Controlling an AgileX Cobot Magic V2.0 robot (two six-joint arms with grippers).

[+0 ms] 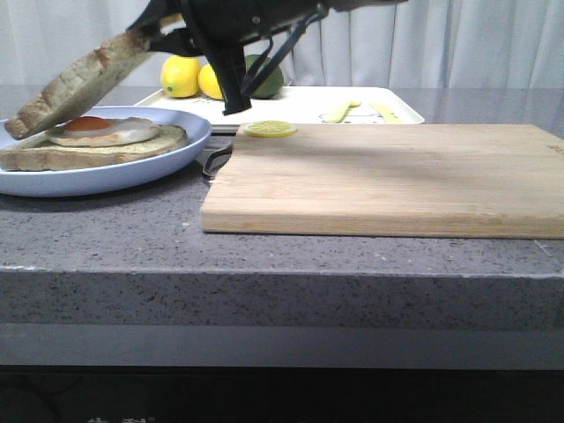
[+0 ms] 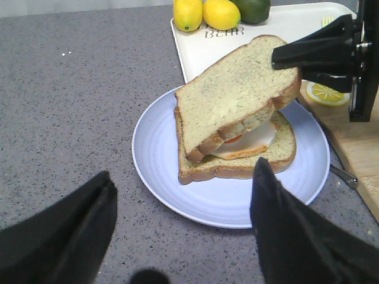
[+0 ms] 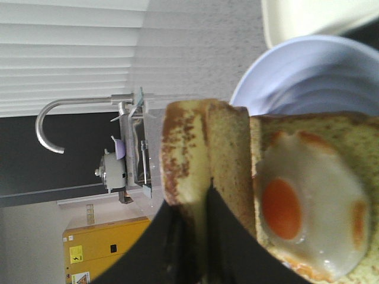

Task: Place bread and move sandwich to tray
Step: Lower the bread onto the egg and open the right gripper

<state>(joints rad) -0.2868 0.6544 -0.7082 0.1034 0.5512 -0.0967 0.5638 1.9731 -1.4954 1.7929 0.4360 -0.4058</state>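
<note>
My right gripper (image 1: 145,35) is shut on the bread (image 1: 79,84), a plain brown-crusted slice held tilted over the pale-blue plate (image 1: 106,172). The bread's low edge reaches down to the lower slice (image 1: 97,150), which lies on the plate with a fried egg (image 1: 101,130) on top. The left wrist view shows the bread (image 2: 231,100) leaning over that slice (image 2: 237,168), with the right gripper (image 2: 284,59) on its raised corner. My left gripper (image 2: 183,171) is open just short of the plate (image 2: 160,177), holding nothing. The white tray (image 1: 300,104) lies behind the plate.
A wooden cutting board (image 1: 388,176) lies right of the plate, with a lemon slice (image 1: 270,129) at its back corner. Two lemons (image 1: 181,76) and a lime (image 1: 264,79) sit on the tray's left end. A metal utensil handle (image 2: 343,176) lies between plate and board.
</note>
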